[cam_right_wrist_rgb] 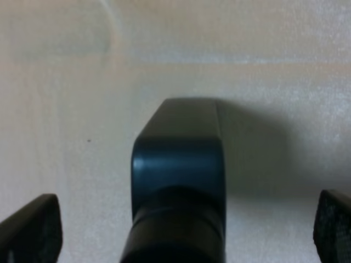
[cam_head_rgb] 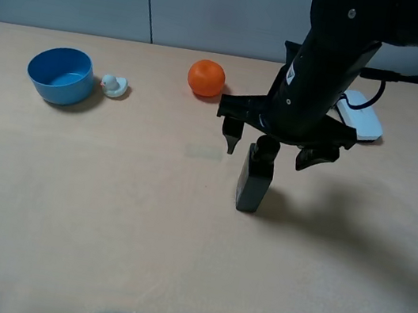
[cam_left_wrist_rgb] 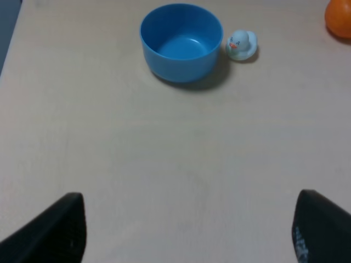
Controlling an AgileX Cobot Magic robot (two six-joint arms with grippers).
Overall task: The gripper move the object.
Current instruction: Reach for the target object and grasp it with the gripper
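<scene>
Bottle [cam_head_rgb: 254, 182], dark green-black with a round black cap, stands upright on the desk [cam_head_rgb: 86, 216] near its middle, nearer the camera than the orange ball [cam_head_rgb: 206, 77]. The right end effector [cam_head_rgb: 267, 154] hangs over it, released, its two fingers spread wide to either side of the cap and touching nothing. The left end effector [cam_left_wrist_rgb: 186, 235] is likewise released, fingers far apart above the desk. At the far left sit a blue bowl [cam_head_rgb: 60, 75] and, just beside it, a small white duck toy [cam_head_rgb: 113, 85]. A flat white device [cam_head_rgb: 360, 115] lies behind the right arm
</scene>
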